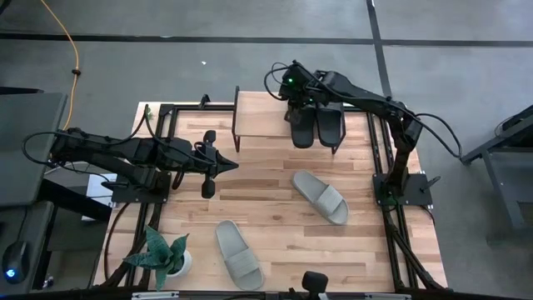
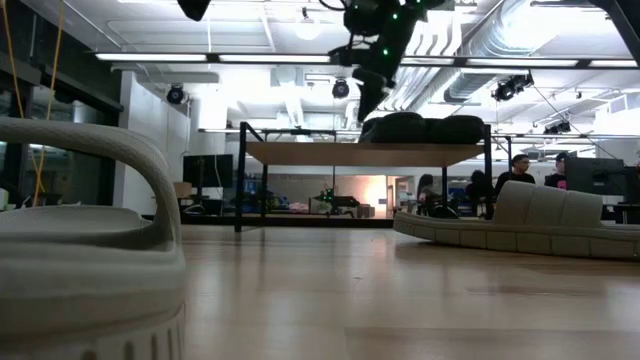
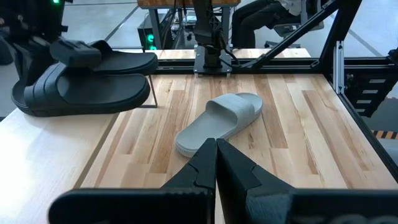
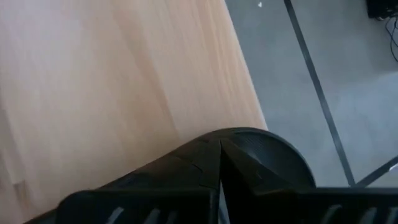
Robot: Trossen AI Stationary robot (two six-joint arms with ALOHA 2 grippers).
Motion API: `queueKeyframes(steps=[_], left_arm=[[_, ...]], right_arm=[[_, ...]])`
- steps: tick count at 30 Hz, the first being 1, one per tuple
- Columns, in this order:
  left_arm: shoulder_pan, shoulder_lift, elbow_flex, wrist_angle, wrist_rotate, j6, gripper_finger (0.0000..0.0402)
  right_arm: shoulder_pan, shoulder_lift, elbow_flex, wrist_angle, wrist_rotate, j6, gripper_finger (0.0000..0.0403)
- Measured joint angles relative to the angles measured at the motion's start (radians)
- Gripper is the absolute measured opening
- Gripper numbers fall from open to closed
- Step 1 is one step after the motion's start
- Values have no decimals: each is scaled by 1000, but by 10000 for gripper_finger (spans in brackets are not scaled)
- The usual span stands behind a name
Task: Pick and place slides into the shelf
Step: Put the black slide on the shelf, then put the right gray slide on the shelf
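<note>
Up top, saw the black slides (image 1: pixel 316 125) lying side by side at the right end of the shelf (image 1: pixel 262 112), by the table's (image 1: pixel 275 212) far edge. Found the right gripper (image 1: pixel 296 107) clenched above them, perhaps touching one. Noted the left gripper (image 1: pixel 231 164) pinched empty near the left edge. Spotted grey slides (image 1: pixel 320 197) mid-table and at the near edge.

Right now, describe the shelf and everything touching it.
The shelf is a low rack with a pale wooden plank top and thin black metal legs, standing upright at the table's far edge. Both black slides lie side by side on its right end, their heels overhanging the front edge. The right gripper is shut above that pair; whether it touches a slide cannot be told. The rest of the plank is bare. The space under it looks open.
</note>
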Motion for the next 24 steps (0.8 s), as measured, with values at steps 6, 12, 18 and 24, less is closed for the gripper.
queueKeyframes(steps=[6,12,18,24], left_arm=[[0,0,0,0,0,0,1],[0,0,0,0,0,0,1],[0,0,0,0,0,0,1],[0,0,0,-3,0,0,1]], right_arm=[[13,0,11,-6,-6,-1,0],[18,0,11,33,-125,-1,0],[36,4,11,120,-259,-20,0],[43,4,11,122,-328,-35,0]])
